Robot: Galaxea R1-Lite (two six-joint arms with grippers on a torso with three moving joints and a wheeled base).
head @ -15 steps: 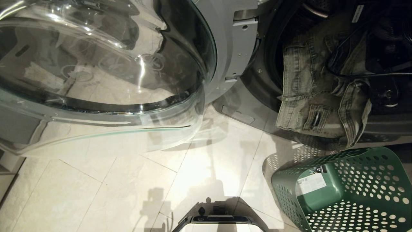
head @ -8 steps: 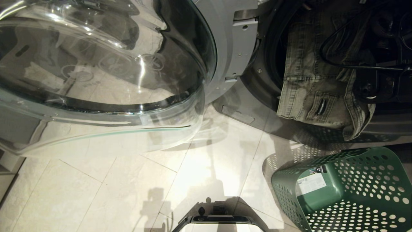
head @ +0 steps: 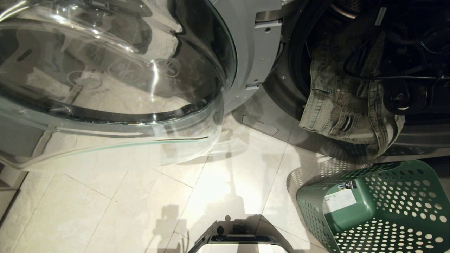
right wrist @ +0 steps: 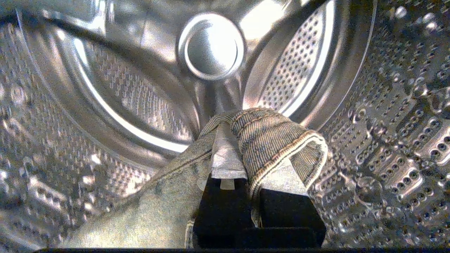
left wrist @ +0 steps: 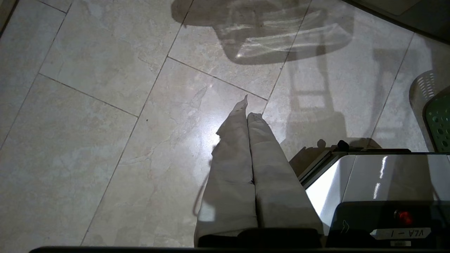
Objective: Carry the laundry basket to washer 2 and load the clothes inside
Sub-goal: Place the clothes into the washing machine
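**Left Wrist View: Pincer Over Floor**

The left pincer (left wrist: pixel 248 114) hangs above the tiled floor (left wrist: pixel 88 123), its cloth-covered fingers (left wrist: pixel 232 168) pressed together. Beside the pincer lies the robot base (left wrist: pixel 369 182), bearing a red light (left wrist: pixel 402 216). Beyond the base, a green perforated laundry basket (left wrist: pixel 439 123) shows at the frame edge.

Faded denim jeans (head: pixel 346 105) drape over lip of open washer (head: pixel 281 91), leg end inside steel drum (right wrist: pixel 105 105), pocket end hanging outside. Green perforated laundry basket (head: pixel 383 207) stands upright on floor just below, apart from jeans.
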